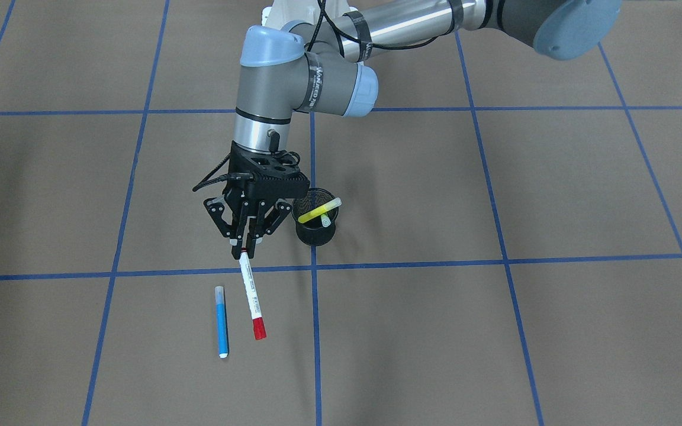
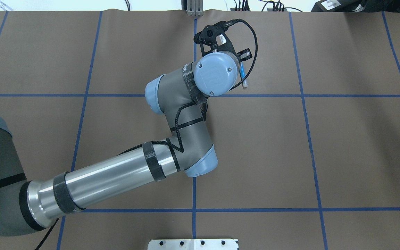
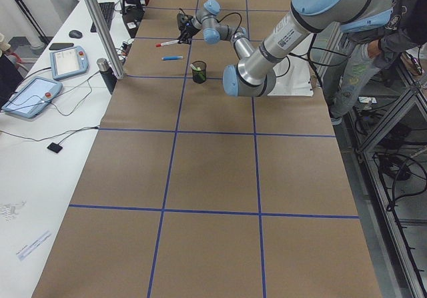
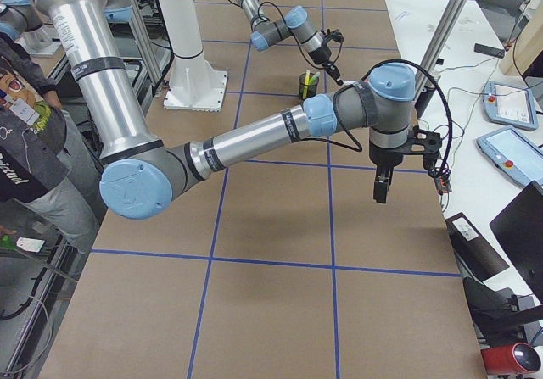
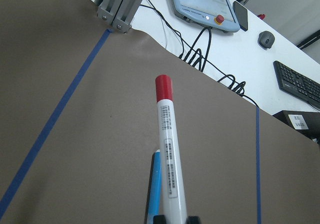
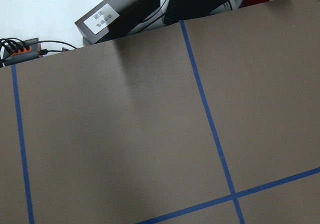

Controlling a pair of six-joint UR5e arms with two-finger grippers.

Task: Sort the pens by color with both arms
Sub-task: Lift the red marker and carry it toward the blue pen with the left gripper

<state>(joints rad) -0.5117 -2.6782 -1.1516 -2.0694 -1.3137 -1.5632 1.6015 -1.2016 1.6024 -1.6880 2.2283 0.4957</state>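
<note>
My left gripper (image 1: pixel 245 253) is shut on one end of the white pen with red ends (image 1: pixel 252 296). The pen slants down and away from the gripper; its red cap is low over the table. The left wrist view shows the pen (image 5: pixel 167 159) running out from the fingertips. The blue pen (image 1: pixel 221 322) lies on the table just beside it and shows in the overhead view (image 2: pixel 243 74) too. The yellow pen (image 1: pixel 319 211) and a green pen (image 1: pixel 325 220) stand in the black mesh cup (image 1: pixel 315 234) next to the gripper. My right gripper (image 4: pixel 382 188) hangs over the table far from the pens; I cannot tell whether it is open.
Brown paper with blue tape lines (image 1: pixel 314 331) covers the table. Tablets, cables and a keyboard lie on the white bench (image 5: pixel 235 48) past the far edge. A metal post (image 5: pixel 117 6) stands at that edge. A person (image 4: pixel 34 133) stands behind the robot.
</note>
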